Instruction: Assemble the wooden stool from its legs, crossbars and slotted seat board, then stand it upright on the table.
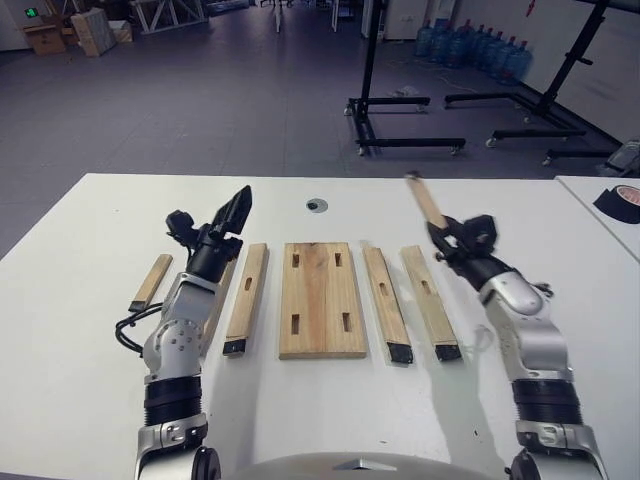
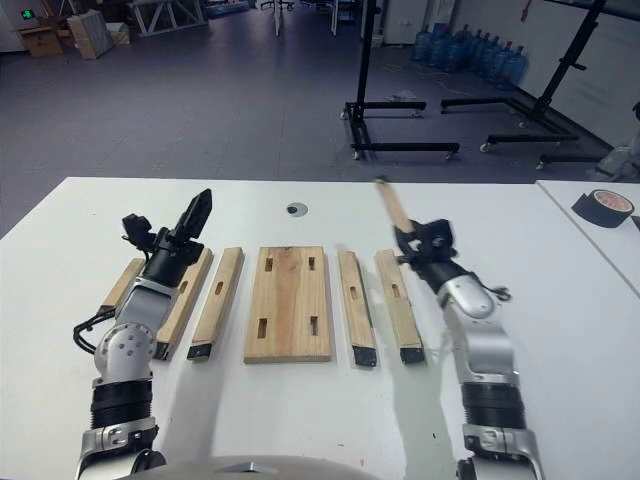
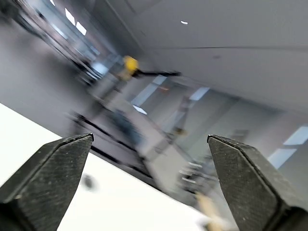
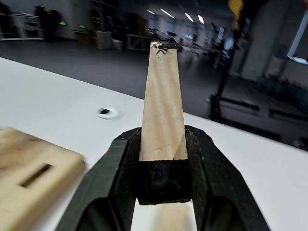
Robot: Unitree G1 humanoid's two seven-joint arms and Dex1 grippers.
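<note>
Pale wooden crossbar stands clamped in the right gripper, tilted up off the white table. Beside that gripper lie two flat, slotted, black-tipped legs, then the rectangular four-slot seat board. Beyond it, the left gripper hovers, jaws spread wide, over another leg. Outward sits a black tape roll.
</note>
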